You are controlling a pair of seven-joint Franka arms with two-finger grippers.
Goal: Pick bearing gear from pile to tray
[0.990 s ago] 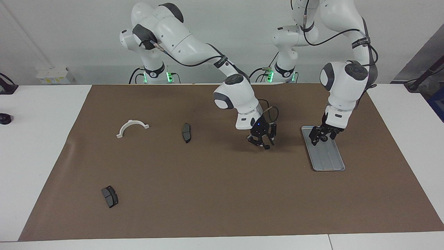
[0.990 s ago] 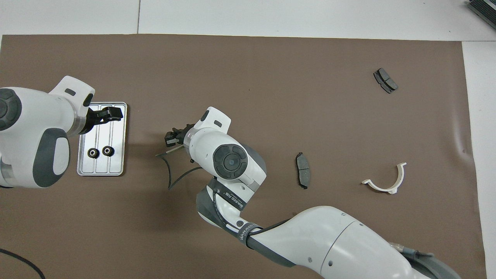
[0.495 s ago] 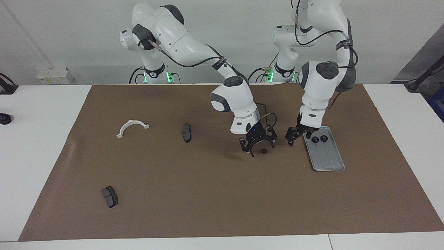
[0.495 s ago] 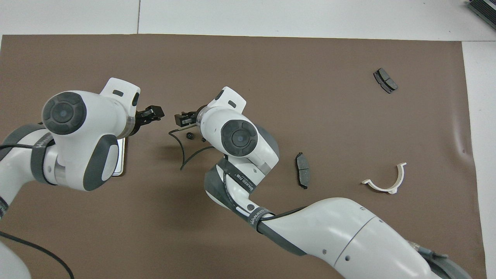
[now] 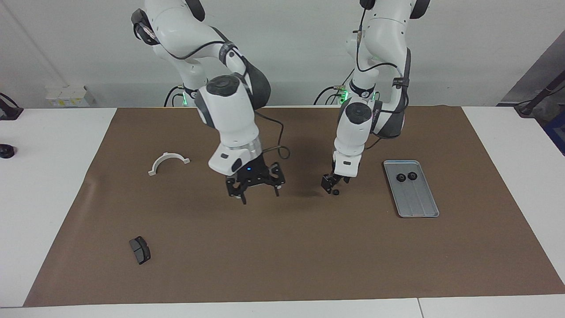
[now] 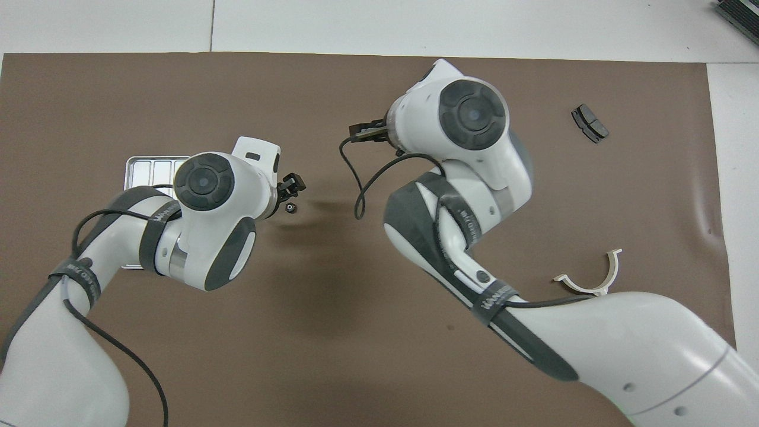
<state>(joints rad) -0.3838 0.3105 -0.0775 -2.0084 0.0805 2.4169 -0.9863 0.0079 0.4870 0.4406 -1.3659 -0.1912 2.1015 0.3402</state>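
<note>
Hovering low over the brown paper mat (image 5: 282, 256), the left hand (image 5: 330, 186) hangs just above a small black bearing gear (image 5: 336, 192), which lies loose on the mat rather than in any grip. The fingers of that hand are wide apart. It looks placed to take the gear: the wrist points almost straight down, so a short drop would bring it onto the part.

The right hand (image 5: 259, 196) hangs over bare mat, well apart from the gear, its fingers spread and holding nothing. I would guess it has drawn aside to leave the left arm room.

The flat silver-grey ribbed metal tray (image 5: 417, 198) lies toward the left arm's end of the table, apart from the loose gear. 2 more black gears (image 5: 401, 177) sit side by side in the part of the tray nearer the robots, so the rest of it is free for a 3rd. With the tray on the left arm's side, that arm has the short carry.

Toward the right arm's end lie a white curved plastic half-ring (image 5: 167, 161) and, farther from the robots, a dark grey brake pad (image 5: 140, 250), neither wanted here.

The mat covers most of a white table (image 5: 44, 198). A plain pale wall stands at the robots' backs, and green lights glow at both bases.
</note>
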